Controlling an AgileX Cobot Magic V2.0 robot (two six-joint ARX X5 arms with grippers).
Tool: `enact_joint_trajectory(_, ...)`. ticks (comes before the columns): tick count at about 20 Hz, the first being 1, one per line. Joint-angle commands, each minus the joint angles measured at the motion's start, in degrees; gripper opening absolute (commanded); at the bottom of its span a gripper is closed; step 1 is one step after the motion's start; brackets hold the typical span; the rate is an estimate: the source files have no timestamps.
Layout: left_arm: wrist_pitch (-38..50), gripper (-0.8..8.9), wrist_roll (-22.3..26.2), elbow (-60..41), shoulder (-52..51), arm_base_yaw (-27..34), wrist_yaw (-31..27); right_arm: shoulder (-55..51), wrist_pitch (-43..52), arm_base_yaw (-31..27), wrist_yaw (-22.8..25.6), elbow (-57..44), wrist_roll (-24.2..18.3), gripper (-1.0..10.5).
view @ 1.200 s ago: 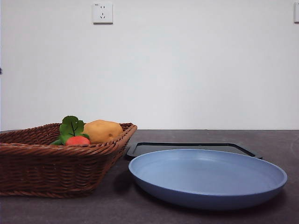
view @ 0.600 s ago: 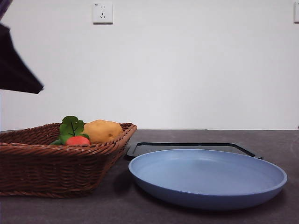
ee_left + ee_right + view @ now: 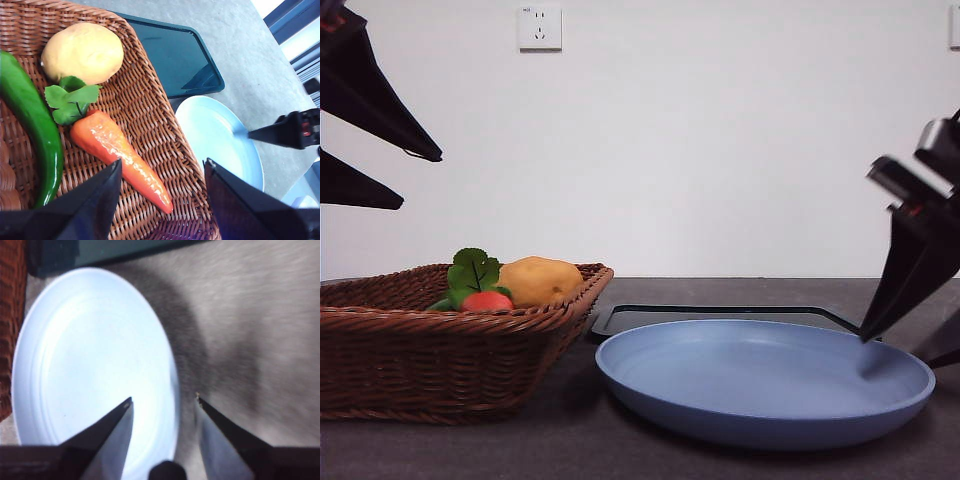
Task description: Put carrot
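The carrot (image 3: 120,160), orange-red with green leaves, lies in the brown wicker basket (image 3: 150,90). In the front view only its thick end (image 3: 487,301) shows above the basket rim (image 3: 420,320). My left gripper (image 3: 163,162) is open and empty above the basket, its jaws either side of the carrot's thin end. In the front view it (image 3: 420,182) hangs high at the left. My right gripper (image 3: 164,398) is open and empty above the right rim of the blue plate (image 3: 75,340), low at the right in the front view (image 3: 905,350).
A yellow-brown potato (image 3: 82,52) and a long green pepper (image 3: 30,125) share the basket with the carrot. A black tray (image 3: 720,312) lies behind the blue plate (image 3: 760,420), next to the basket. A white wall stands behind the table.
Both arms have come into the front view: the left from the upper left above the basket, the right from the right side down over the plate's edge. The objects have not moved.
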Motion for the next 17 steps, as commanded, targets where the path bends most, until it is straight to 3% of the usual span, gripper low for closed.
enact_joint_trajectory(1,0.46,2.90,-0.15,0.68,0.31,-0.26,0.28,3.17,2.03,0.90,0.24,0.72,1.25,1.5)
enact_joint_trajectory(6,0.46,2.90,-0.17,0.68,0.31,-0.26,0.28,5.07,2.43,0.87,0.31,0.74,1.25,0.0)
enact_joint_trajectory(11,0.46,3.75,-0.83,0.68,0.31,-1.22,2.12,3.15,1.92,0.76,0.00,0.74,3.32,0.0)
enact_joint_trajectory(13,0.48,3.75,-3.61,0.68,0.31,-3.04,1.68,-0.13,0.26,0.76,0.09,0.74,3.39,0.0)
enact_joint_trajectory(17,-0.48,3.75,-8.39,1.31,0.46,-7.93,-8.68,-8.20,-4.90,0.72,1.97,0.74,3.28,0.0)
